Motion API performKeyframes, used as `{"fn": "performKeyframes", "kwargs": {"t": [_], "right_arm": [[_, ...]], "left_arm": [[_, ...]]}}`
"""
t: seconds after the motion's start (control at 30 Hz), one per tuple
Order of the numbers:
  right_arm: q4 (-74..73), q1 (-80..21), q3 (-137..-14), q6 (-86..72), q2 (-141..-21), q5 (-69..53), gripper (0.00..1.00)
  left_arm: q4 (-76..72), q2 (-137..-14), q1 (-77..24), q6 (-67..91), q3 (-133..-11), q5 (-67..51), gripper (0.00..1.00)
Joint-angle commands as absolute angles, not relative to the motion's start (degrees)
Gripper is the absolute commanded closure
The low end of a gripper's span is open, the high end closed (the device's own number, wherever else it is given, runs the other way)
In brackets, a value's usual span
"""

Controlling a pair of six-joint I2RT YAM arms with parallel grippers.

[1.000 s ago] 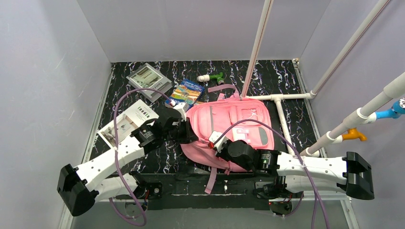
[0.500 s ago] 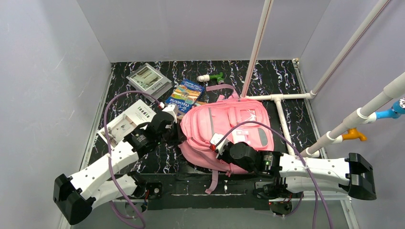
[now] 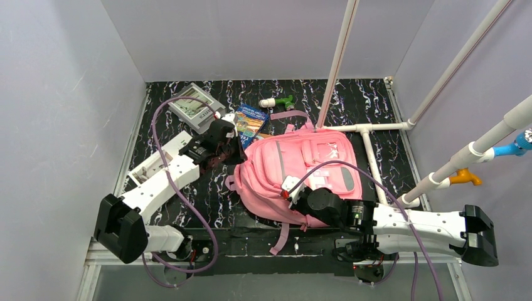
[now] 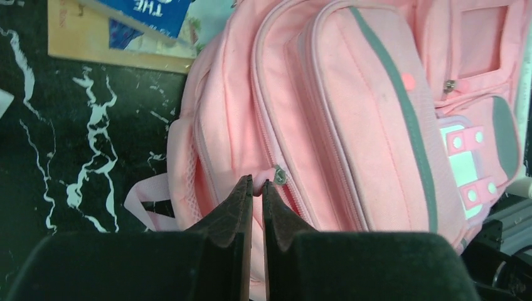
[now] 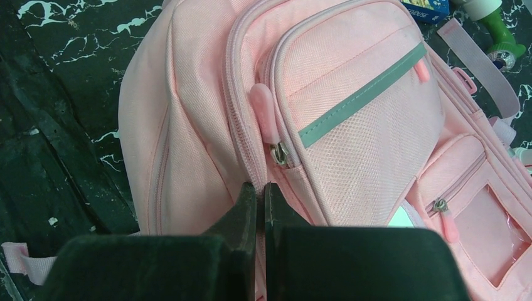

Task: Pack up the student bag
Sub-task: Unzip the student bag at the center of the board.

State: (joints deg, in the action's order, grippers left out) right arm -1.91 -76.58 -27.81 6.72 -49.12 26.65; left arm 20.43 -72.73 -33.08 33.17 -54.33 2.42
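The student bag (image 3: 276, 166) is a large pink backpack lying front side up in the middle of the black table, with a grey stripe (image 4: 401, 106). My left gripper (image 3: 239, 149) is at the bag's left edge, shut on a pink zipper pull (image 4: 276, 175) of the main zip (image 4: 266, 125). My right gripper (image 3: 293, 188) is at the bag's near edge, shut on the pink zip seam (image 5: 246, 147) just below another pink pull (image 5: 263, 113). Both pairs of jaws pinch pink material in the wrist views (image 4: 257, 183) (image 5: 260, 186).
Behind the bag lie a blue book (image 3: 251, 119), a grey box-like book (image 3: 196, 106) and a green tap with a white pipe fitting. A white open box lies under the left arm. A white pipe frame (image 3: 371, 153) stands to the bag's right. Walls enclose the table.
My left arm has swung toward the back along the bag's left edge, still holding the zipper pull. The right gripper has kept its pinch and shifted slightly right.
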Motion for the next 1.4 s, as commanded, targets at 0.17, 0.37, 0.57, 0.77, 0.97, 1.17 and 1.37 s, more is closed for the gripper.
{"fn": "performKeyframes", "kwargs": {"t": [0.17, 0.37, 0.57, 0.77, 0.97, 1.17, 1.37], "right_arm": [[-6.09, -75.81, -33.97, -4.07, -49.53, 29.13, 0.47], [-13.24, -75.76, -48.21, -17.16, -57.95, 34.36, 0.31], [-24.23, -75.85, -66.67, -21.72, -74.71, 36.12, 0.28], [-24.63, -75.85, -72.24, -23.52, -82.4, 36.82, 0.45], [-23.85, -75.85, -72.43, -23.74, -85.47, 39.65, 0.52], [-31.05, -75.85, -75.36, -26.0, -89.54, 47.63, 0.48], [-28.14, -77.16, -74.32, -24.07, -89.76, 47.3, 0.46]], "left_arm": [[13.0, -68.28, -30.24, 29.19, -55.94, -9.05, 1.0], [12.8, -64.48, -30.5, 31.77, -54.44, -14.5, 1.0], [12.39, -62.54, -30.93, 32.13, -53.93, -17.78, 1.0], [12.3, -60.39, -31.03, 32.12, -53.02, -18.36, 1.0], [11.83, -60.23, -31.03, 32.65, -52.98, -18.96, 1.0], [11.95, -60.11, -31.03, 32.68, -53.13, -19.07, 1.0], [12.13, -60.29, -31.04, 32.84, -53.67, -19.16, 1.0]]}}
